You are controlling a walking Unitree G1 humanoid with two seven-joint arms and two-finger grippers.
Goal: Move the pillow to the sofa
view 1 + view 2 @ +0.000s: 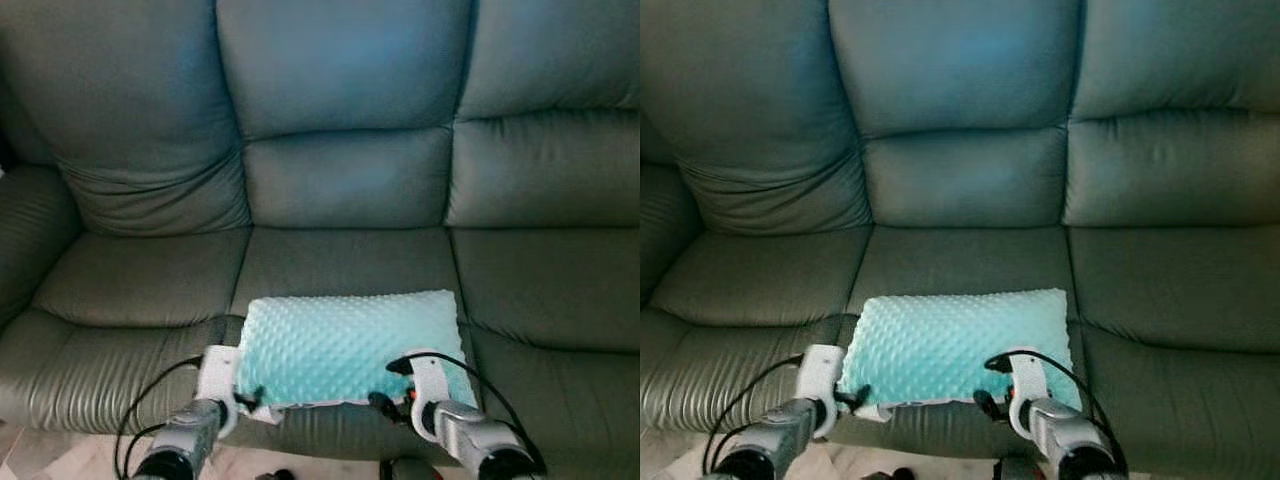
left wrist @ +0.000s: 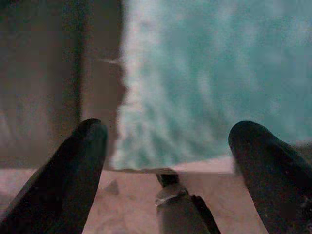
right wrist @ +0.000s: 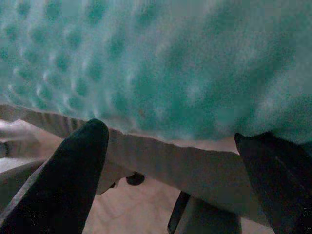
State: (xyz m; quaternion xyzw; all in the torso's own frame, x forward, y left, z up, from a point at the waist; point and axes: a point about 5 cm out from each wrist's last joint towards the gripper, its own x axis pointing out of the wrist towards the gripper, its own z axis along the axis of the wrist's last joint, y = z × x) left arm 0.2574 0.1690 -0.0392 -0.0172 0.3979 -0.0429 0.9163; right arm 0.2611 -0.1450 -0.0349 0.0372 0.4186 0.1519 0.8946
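Both grippers, left (image 1: pixel 243 398) and right (image 1: pixel 392 398), sit spread wide at the near edge of the pillow (image 1: pixel 350 343), which overhangs the sofa (image 1: pixel 350 180) seat front and may slide off

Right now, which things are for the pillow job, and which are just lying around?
For the job:
- pillow, bumpy and turquoise, lying on the middle seat
- sofa, grey-green
- left gripper, open at the pillow's near left corner
- right gripper, open at the pillow's near right edge

Just lying about:
- floor, a pale strip before the sofa
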